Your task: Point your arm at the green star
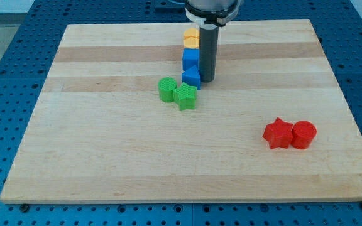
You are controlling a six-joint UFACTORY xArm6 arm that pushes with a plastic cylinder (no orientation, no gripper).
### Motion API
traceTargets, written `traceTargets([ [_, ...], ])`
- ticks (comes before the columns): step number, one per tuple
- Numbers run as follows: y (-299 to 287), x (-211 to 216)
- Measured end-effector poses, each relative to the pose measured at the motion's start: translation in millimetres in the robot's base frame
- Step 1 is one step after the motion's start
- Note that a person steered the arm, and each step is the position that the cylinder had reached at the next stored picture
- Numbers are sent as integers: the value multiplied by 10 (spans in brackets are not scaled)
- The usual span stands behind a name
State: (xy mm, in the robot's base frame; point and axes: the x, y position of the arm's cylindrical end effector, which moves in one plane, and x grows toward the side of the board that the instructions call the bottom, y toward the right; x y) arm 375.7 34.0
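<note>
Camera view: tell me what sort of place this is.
Likely a robotics lab bench: a wooden board on a blue perforated table, coloured blocks like the green star, and my tip beside the blue ones.

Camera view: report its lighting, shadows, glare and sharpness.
Camera view: soft, even light with no glare on the wooden board; faint shadows beside the red star and red cylinder; the green star is sharp-edged; my tip is in focus, just right of the blue blocks.
</note>
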Motion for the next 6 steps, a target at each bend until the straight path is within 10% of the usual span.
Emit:
traceTargets([
  [6, -342, 1034],
])
